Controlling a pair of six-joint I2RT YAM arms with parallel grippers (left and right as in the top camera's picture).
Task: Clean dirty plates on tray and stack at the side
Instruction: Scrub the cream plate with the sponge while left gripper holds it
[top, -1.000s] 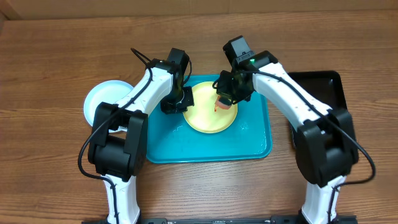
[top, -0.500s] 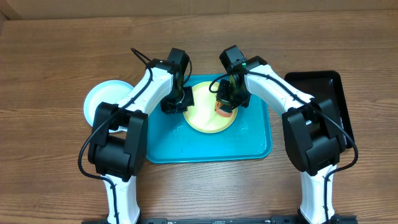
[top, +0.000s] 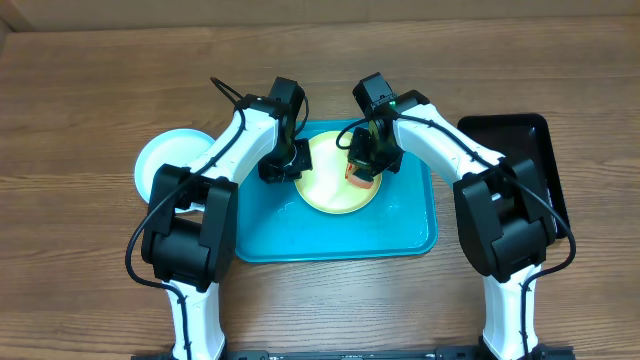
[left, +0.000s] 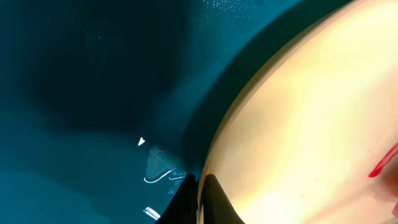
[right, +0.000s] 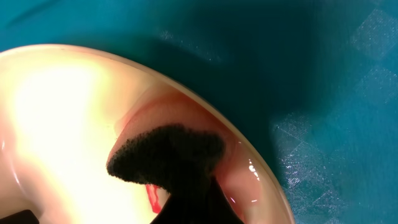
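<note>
- Overhead: the teal tray (top: 300, 238) is seen in the middle of the table (top: 80, 90), with the yellow plate (top: 330, 195) lying in its half toward 12 o'clock. A light blue plate (top: 158, 158) lies off the tray at its 9 o'clock, partly hidden under the left arm. A black tray (top: 520, 140) lies at its 3 o'clock. Only here are both arms shown whole: they reach up from 6 o'clock and bend inward over the tray. The left gripper (top: 294, 168) is set at the plate's 9 o'clock rim. The right gripper (top: 360, 166) is set just toward 3 o'clock of the plate's centre, over an orange-looking sponge (top: 357, 177).
- Left wrist: what the overhead hides is made plain here. The plate's (left: 311, 106) rim is nipped between the clenched fingers of the left gripper (left: 200, 190) at 6 o'clock. Tray (left: 81, 93) fills the 9 o'clock side. A red smear (left: 382, 165) is cut off at 4 o'clock.
- Right wrist: the sponge (right: 165, 152) shows dark and porous, grasped by the right gripper (right: 193, 196) and pressed on the plate (right: 56, 106) just inside its rim. A red smear (right: 152, 196) lies at the sponge's 6 o'clock.
</note>
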